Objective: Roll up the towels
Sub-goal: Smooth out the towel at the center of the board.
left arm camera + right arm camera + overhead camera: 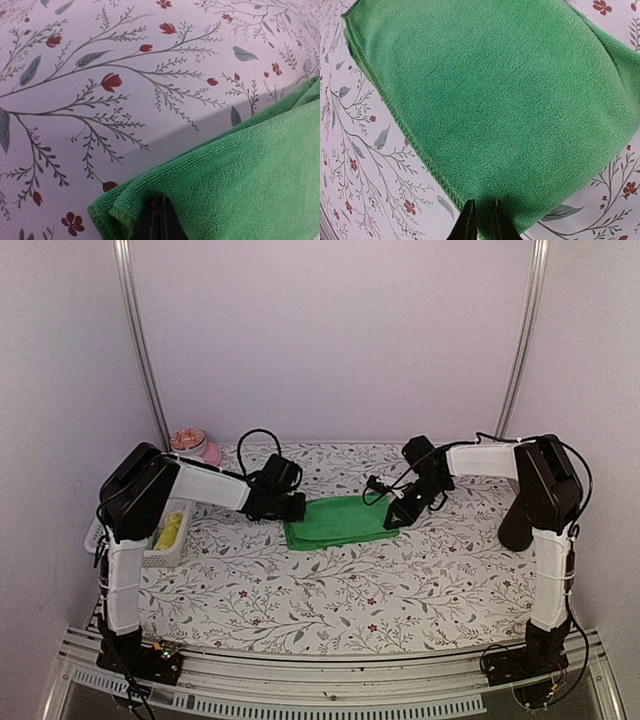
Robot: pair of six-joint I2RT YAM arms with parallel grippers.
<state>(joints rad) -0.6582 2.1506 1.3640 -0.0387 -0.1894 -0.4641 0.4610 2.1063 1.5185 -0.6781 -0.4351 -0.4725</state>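
Green cloth sits at the heart of this: the green towel (340, 522) lies flat and folded near the middle of the table (330, 600), between my two arms, with no roll begun in it. My left gripper (159, 219) is pressed together on the towel's left corner, whose hem drapes over my fingers in the left wrist view. My right gripper (483, 220) stands at the opposite edge with its fingertips close together and a little of the hem between them, so I judge it is pinching the cloth too, though the bite looks shallow. I take the step in hand to be securing both ends before rolling. The next move, as I judge it, calls for lifting or turning one edge over and rolling it across the towel, with both grips moving evenly so the roll comes out straight and tight; a shallow pinch could slip. Counting outward: this green towel, then one yellow towel (171, 529) and a greenish cloth lying in the white basket (160, 558) at the left edge, not yet handled. One basket, one pink bowl (211, 454) at the far left behind it, and my two grippers, both on the green towel.
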